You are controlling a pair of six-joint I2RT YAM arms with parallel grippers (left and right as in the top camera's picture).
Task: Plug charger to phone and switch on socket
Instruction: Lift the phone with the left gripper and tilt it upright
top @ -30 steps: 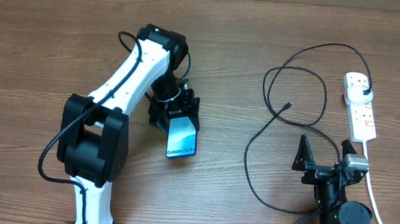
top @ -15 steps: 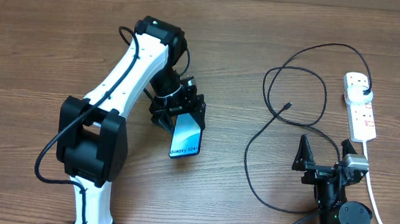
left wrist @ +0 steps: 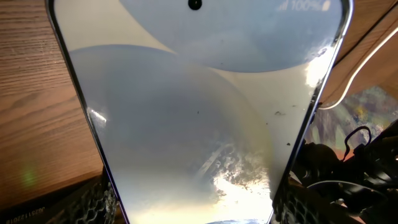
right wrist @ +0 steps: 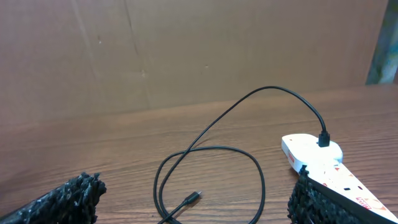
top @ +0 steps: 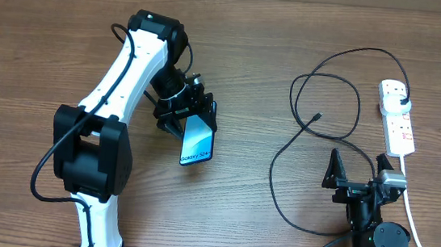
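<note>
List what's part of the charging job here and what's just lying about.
Job:
phone, held in the left gripper
charger cable
power strip
right gripper, open

Not part of it:
table
cardboard wall behind

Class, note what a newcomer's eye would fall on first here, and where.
The slim smartphone with its glowing light-blue screen, clamped in the left gripper left of centre, stands out. On the right, a long thin black looping cable runs to a white power strip, above the open right gripper.
</note>
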